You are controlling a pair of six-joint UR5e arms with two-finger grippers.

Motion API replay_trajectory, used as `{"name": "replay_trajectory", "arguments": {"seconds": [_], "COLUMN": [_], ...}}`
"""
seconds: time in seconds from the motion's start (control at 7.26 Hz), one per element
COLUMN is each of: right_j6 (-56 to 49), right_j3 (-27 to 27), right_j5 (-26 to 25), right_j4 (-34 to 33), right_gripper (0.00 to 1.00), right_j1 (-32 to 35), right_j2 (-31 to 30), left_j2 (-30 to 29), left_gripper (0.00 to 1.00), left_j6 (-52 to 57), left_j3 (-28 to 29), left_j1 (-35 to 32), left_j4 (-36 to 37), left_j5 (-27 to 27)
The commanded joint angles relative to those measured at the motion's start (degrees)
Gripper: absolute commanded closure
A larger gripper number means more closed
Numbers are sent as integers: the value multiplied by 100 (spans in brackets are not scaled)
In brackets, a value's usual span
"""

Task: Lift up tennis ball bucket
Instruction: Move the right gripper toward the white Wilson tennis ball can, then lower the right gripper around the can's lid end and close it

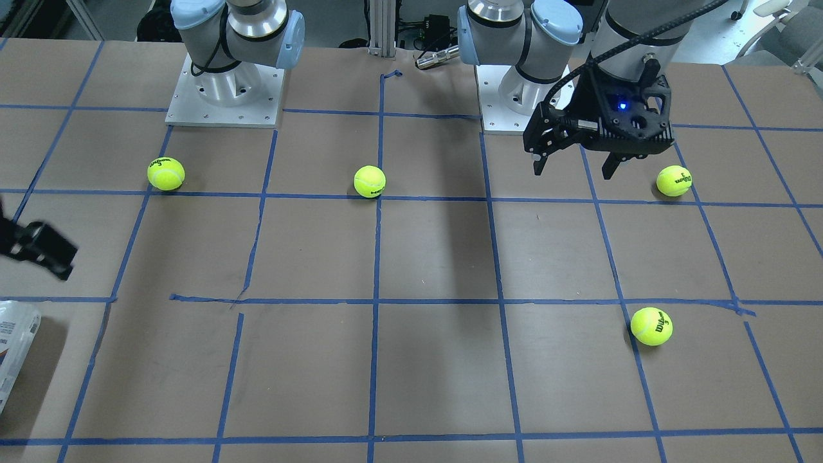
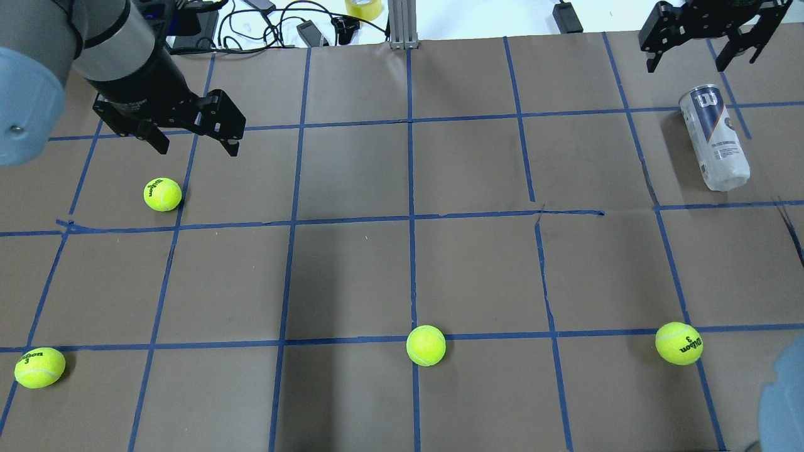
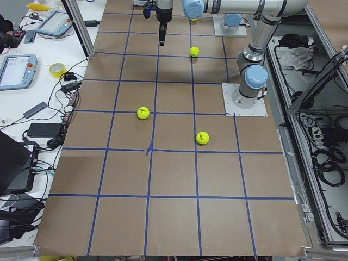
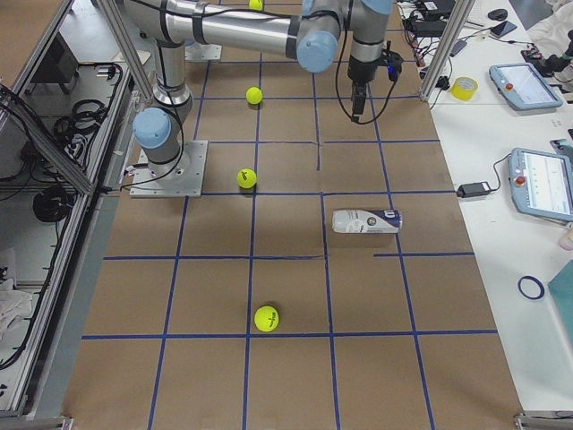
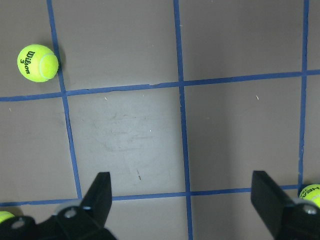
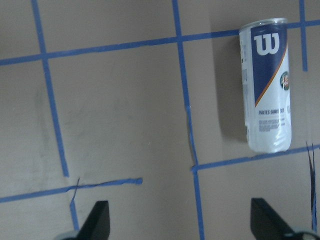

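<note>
The tennis ball bucket [image 2: 715, 138] is laid on its side on the bench [image 2: 477, 270], at the far right, with its metal-rimmed end turned toward the far edge. Its wall is largely covered by the white-and-navy label, and whether anything is held inside cannot be told. Four tennis balls [image 2: 162, 194] are scattered loose on the bench, outside it. The right end effector [image 2: 688, 59] is held above the bench just beyond the bucket's far end, apart from it, with its fingers spread wide and nothing gripped. The left end effector [image 2: 196, 145] is poised at the far left, near one ball, likewise spread wide and gripping nothing.
</note>
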Motion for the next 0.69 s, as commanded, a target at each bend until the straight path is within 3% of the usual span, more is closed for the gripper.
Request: {"name": "replay_trajectory", "arguments": {"seconds": [0.0,0.55], "right_j6": [-433,-1980], "right_j3": [-554,-1179], "right_j5": [-33,27], "right_j4": [-175,-1457], "right_gripper": [0,0], "right_j1": [-567,-1165], "right_j2": [1008,2530], "left_j2": [8,26], "left_gripper": [0,0], "left_j6": [2,2], "left_j3": [0,-26], "left_j1": [-1,-1], "left_j4": [0,0], "left_j5": [0,0]}}
